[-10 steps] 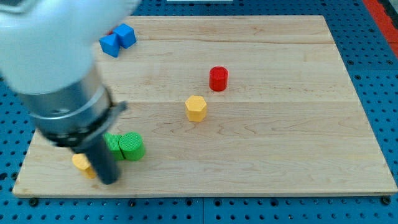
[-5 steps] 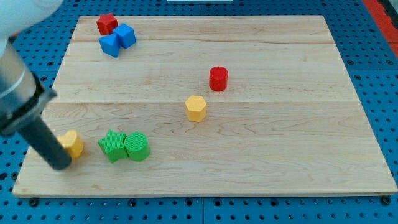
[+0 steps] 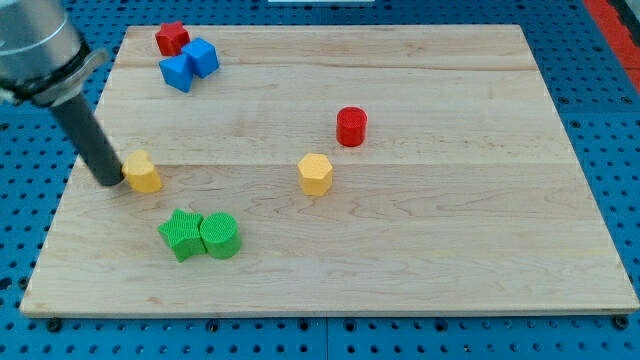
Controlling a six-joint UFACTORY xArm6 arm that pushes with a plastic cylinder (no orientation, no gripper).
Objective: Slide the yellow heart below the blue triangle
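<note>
The yellow heart lies on the wooden board at the view's left, a little above the green blocks. My tip touches the heart's left side. The blue triangle sits near the view's top left, touching a blue cube on its right. The heart is well below the blue triangle and slightly to its left.
A red block sits above the blue pair. A green star and a green cylinder touch each other below the heart. A yellow hexagon and a red cylinder stand near the middle. The board's left edge is close to my tip.
My tip and the yellow heart have moved up the board, from the bottom left near the green star to a spot above the green blocks. The green blocks have shifted slightly; the other blocks have not moved.
</note>
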